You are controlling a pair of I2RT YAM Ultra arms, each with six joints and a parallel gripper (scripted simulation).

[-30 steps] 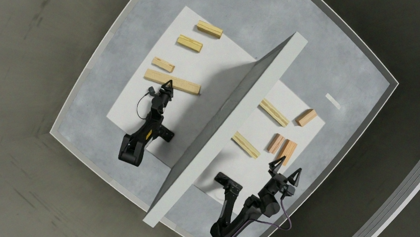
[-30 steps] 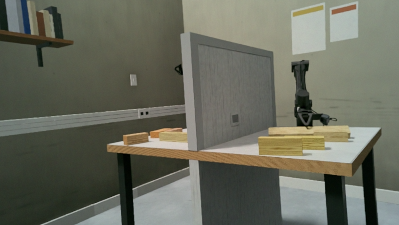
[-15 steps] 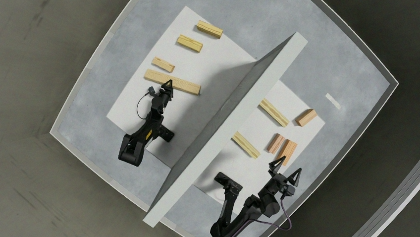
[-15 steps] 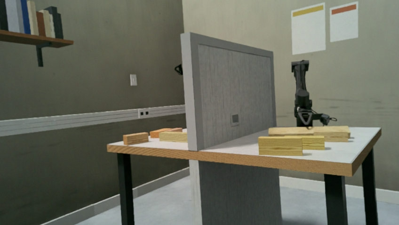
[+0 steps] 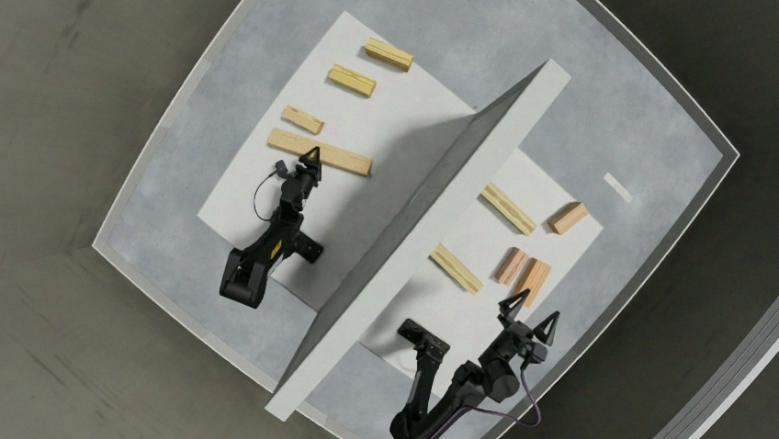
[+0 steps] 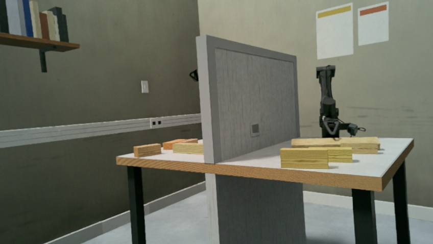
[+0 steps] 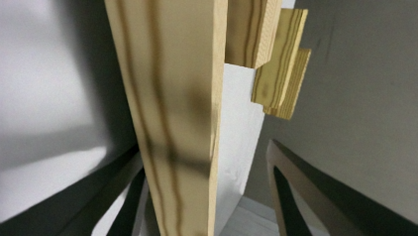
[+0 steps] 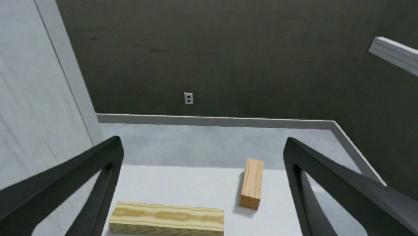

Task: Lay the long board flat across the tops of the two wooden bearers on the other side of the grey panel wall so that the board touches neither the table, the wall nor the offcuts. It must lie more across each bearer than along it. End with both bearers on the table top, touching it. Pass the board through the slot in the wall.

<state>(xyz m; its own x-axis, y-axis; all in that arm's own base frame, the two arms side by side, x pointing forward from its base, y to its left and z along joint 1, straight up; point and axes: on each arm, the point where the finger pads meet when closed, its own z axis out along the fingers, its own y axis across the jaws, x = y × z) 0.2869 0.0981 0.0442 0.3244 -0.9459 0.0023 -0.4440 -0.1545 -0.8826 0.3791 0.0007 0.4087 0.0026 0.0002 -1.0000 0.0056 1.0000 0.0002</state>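
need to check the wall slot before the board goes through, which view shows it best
The exterior view: it faces the slot squarely enough to show its outline. The top view shows only the wall's upper edge, and neither wrist view shows the slot.
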